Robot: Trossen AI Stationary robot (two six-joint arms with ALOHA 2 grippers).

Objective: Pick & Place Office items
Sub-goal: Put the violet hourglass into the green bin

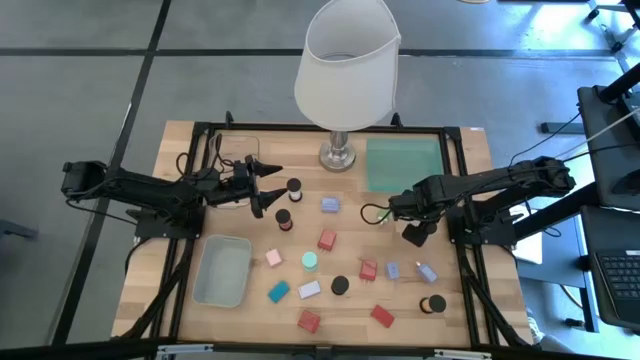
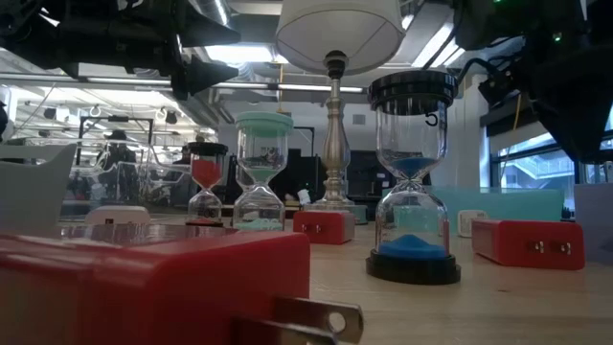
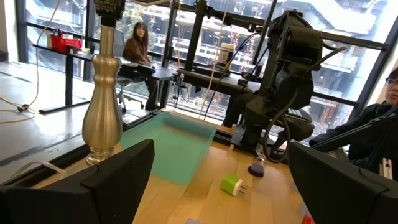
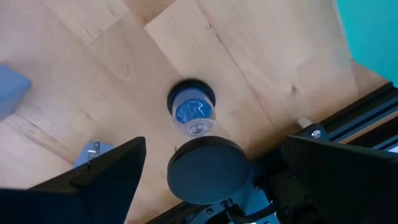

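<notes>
though the grey-blue bin (image 1: 222,271) near the table's front left shows nothing inside from above, the clear tray (image 1: 237,150) at the back left is too faint to read its contents; the office items lie scattered over the wooden table (image 1: 190,140): red charger-like blocks (image 1: 327,239), pink and lavender blocks (image 1: 330,205), a teal block (image 1: 278,291), and round caps that the low view reveals as small hourglasses; a blue-sand hourglass with black caps (image 2: 413,177) stands upright, a mint-capped hourglass (image 2: 261,172) and a red-sand hourglass (image 2: 205,182) stand farther back; a red block with metal prongs (image 2: 163,287) fills the low view's foreground; the left gripper (image 1: 270,185) hangs with its jaws wide apart beside two black-capped hourglasses (image 1: 294,187), holding nothing; the right gripper (image 1: 418,233) hovers with jaws spread, straight above a blue-sand hourglass (image 4: 193,115) seen end-on, not touching it; a green bin stands at the back right, and a white-shaded lamp (image 1: 345,65) on a metal base stands at the back centre; beyond the table, a grey floor, large windows, desks and seated people (image 3: 138,46).
</notes>
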